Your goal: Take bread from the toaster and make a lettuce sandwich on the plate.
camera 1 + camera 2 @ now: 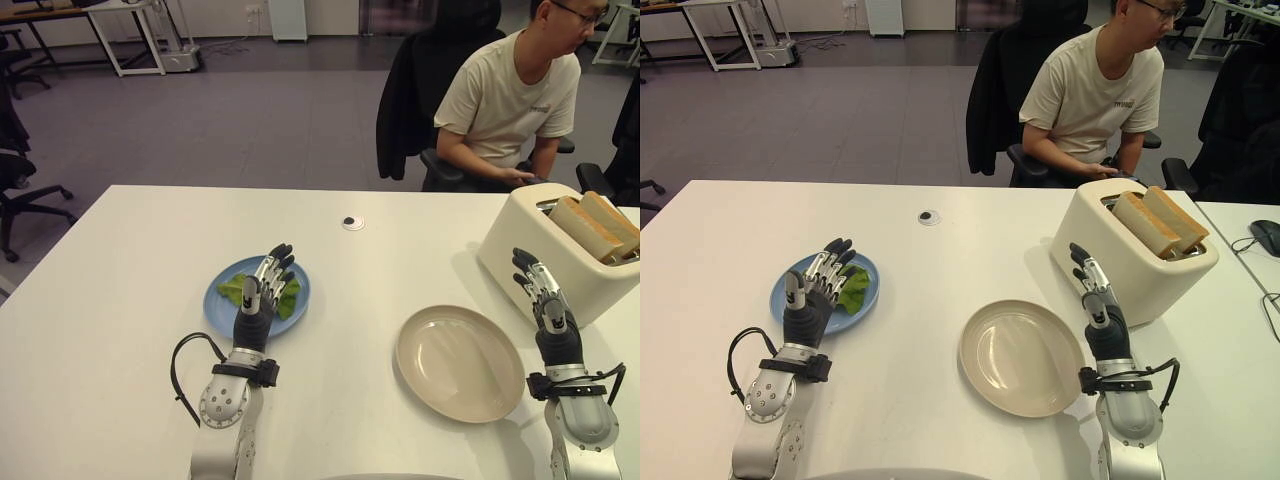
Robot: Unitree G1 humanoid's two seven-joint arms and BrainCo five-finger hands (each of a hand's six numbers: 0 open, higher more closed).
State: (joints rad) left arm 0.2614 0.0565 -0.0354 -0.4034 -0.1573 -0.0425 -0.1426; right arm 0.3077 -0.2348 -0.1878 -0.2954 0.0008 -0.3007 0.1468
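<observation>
Over the lettuce (pixel 232 290) on its blue plate (pixel 214 305), the left hand (pixel 260 300) hangs spread and empty. The right hand (pixel 548 305), likewise spread, stands beside the toaster (pixel 525 240).

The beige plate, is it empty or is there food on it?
Empty. The beige plate shows a bare surface; the bread slices stand in the toaster and the lettuce lies on the blue plate.

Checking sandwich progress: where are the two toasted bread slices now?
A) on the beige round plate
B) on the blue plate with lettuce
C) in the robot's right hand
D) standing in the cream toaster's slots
D: both toasted bread slices stick up from the slots of the cream toaster, and the open right hand holds nothing.
</observation>
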